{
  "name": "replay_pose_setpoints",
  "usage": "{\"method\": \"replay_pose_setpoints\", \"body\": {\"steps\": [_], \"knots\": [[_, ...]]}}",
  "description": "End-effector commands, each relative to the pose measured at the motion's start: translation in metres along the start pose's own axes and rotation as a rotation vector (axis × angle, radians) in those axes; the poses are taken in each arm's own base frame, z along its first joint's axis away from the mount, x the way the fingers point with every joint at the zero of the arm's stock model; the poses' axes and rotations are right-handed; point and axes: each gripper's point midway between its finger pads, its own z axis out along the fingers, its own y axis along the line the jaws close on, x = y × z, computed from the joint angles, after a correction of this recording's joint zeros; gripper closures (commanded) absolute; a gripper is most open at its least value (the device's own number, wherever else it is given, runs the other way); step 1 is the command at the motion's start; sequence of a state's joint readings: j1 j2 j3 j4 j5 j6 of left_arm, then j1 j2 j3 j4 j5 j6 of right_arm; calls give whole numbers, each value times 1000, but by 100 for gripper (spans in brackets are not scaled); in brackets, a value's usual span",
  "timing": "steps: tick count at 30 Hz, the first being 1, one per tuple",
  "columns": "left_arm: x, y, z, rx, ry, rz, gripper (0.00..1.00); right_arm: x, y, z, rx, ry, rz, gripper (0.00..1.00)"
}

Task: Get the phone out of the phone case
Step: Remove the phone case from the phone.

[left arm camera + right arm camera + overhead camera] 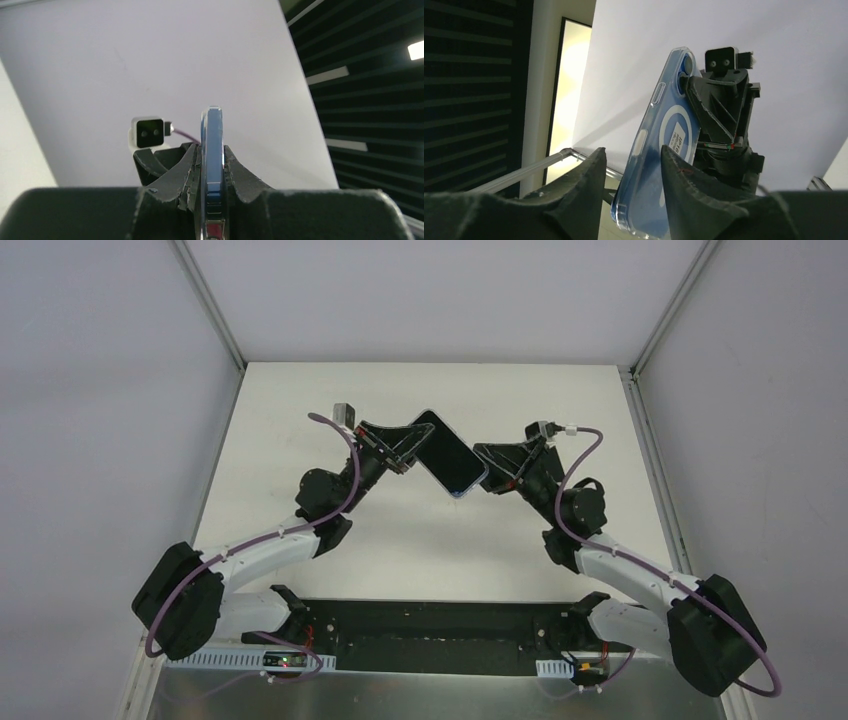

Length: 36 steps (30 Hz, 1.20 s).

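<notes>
phone (448, 455) held aloft, edge pinched by left gripper (212, 160) as anchor | right gripper (632, 152) spread astride clear phone case (651, 125), likely for peeling

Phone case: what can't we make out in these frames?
- Right wrist: label on case too small to read, partly behind right pincer.
- Left wrist: phone edge-on, both faces unseen; lower end buried in left pincer.
- Top view: case back hidden behind the dark screen.
</notes>
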<state>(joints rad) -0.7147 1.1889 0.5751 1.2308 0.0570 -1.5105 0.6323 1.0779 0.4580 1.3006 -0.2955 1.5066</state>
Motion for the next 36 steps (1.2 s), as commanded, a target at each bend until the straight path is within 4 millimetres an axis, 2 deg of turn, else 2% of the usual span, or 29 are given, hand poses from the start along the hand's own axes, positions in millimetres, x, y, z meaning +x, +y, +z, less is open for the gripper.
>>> {"method": "replay_pose_setpoints", "body": {"steps": [1,5,8,11,13,15,16,19,20,21,24,26,28,30,33,36], "knots": [[12,-23,-5,57,54,47,100,11,18,-12,-70,80,-27,50],[11,-31,-8,69,51,70,100,-8,7,-22,-37,21,-39,38],[12,-31,-12,60,59,107,100,-30,-1,-29,18,-46,-49,26],[12,-16,-19,-23,66,184,100,-48,-13,-36,153,-105,-113,22],[6,-4,-28,-86,47,242,100,-50,-14,-41,279,-132,-239,21],[-2,6,-36,-138,11,299,100,-34,-12,-53,426,-124,-188,21],[-6,8,-40,-156,-6,329,100,-57,-18,-66,512,-203,-490,18],[-19,16,-48,-218,-55,406,100,-71,-15,-95,656,-293,-650,12],[-23,16,-50,-230,-68,430,100,-72,-16,-103,695,-300,-672,3],[-25,21,-53,-257,-71,453,100,-73,-25,-112,752,-305,-668,1],[-34,30,-56,-303,-104,495,100,-74,-49,-124,833,-321,-575,0],[-37,34,-56,-322,-113,518,100,-72,-68,-129,828,-348,-451,0],[-38,37,-56,-333,-111,539,100,-62,-79,-122,753,-309,-356,1],[-35,34,-53,-325,-90,553,100,-47,-80,-113,678,-198,-336,0],[-34,30,-50,-321,-87,545,100,-39,-86,-108,644,-129,-331,0],[-30,25,-47,-307,-70,532,100,-32,-93,-111,722,-100,-374,0]]}}
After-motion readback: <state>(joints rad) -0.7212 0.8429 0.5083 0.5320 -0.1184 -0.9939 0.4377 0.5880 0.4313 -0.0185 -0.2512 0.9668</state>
